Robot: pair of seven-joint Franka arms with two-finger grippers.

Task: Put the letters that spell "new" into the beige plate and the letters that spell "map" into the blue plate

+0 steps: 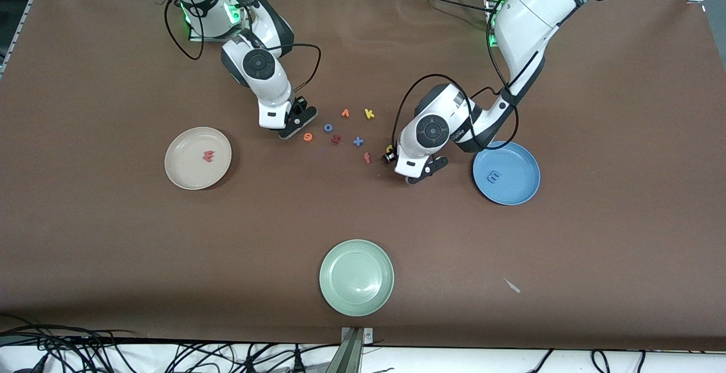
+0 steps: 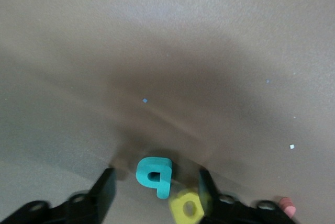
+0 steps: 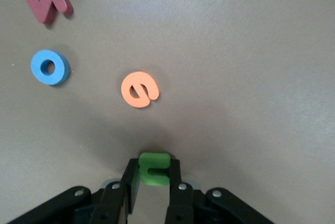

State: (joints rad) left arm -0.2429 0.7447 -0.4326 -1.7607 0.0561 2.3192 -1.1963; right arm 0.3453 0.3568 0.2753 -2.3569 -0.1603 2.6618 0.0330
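Note:
My right gripper is shut on the green "n", low over the table beside the orange "e". My left gripper stands open at table level with the teal "p" between its fingers, neither touching it. The yellow "a" lies against one finger. The beige plate toward the right arm's end holds the pinkish-red "w". The blue plate toward the left arm's end holds the blue "m".
Loose letters lie between the grippers: orange "v", yellow "k", blue "o", a dark red zigzag letter, blue "x" and red "f". A pale green plate sits nearest the front camera.

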